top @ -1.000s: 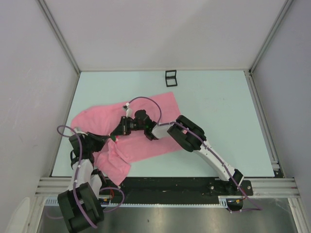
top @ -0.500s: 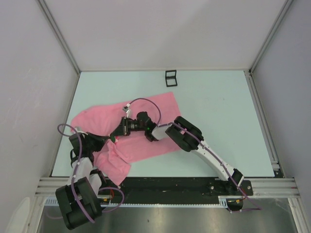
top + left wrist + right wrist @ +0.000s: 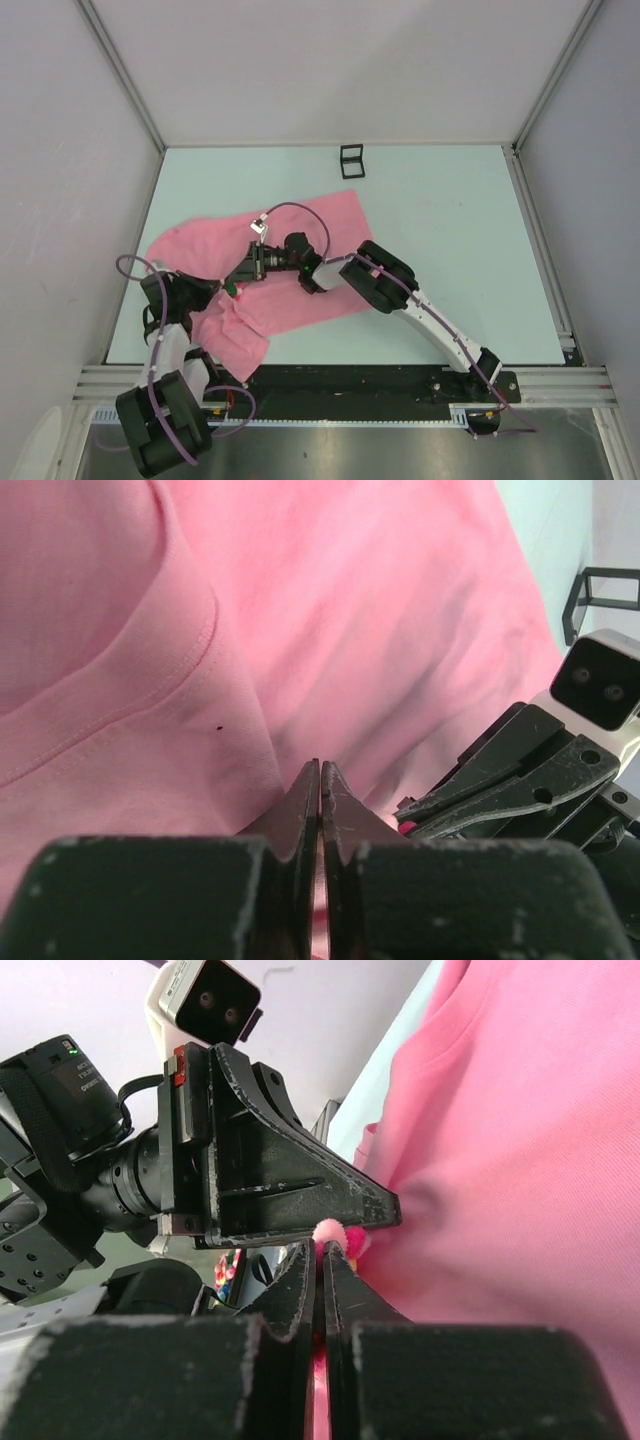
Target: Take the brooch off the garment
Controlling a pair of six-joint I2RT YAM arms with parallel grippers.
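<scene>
The pink garment (image 3: 320, 225) lies spread across the table with a rumpled fold at its near left end. The brooch (image 3: 336, 1232) shows as a small pink and magenta tuft right at my right gripper's (image 3: 322, 1252) shut tips, which pinch it. In the left wrist view only a red speck of the brooch (image 3: 406, 826) shows beside the right fingers (image 3: 500, 790). My left gripper (image 3: 320, 768) is shut, with nothing between its fingers, over a ridge of garment cloth (image 3: 350, 630) right next to the brooch. From above, the left gripper (image 3: 217, 283) and right gripper (image 3: 243, 275) meet tip to tip over the garment.
A small black square frame (image 3: 351, 160) stands at the back of the table, beyond the garment's far corner. Grey walls with metal rails enclose the table on three sides. The right arm's elbow (image 3: 385, 275) hovers over the garment's right edge.
The left gripper's jaws have closed. Both gripper tips have shifted slightly toward the near left, staying together over the garment.
</scene>
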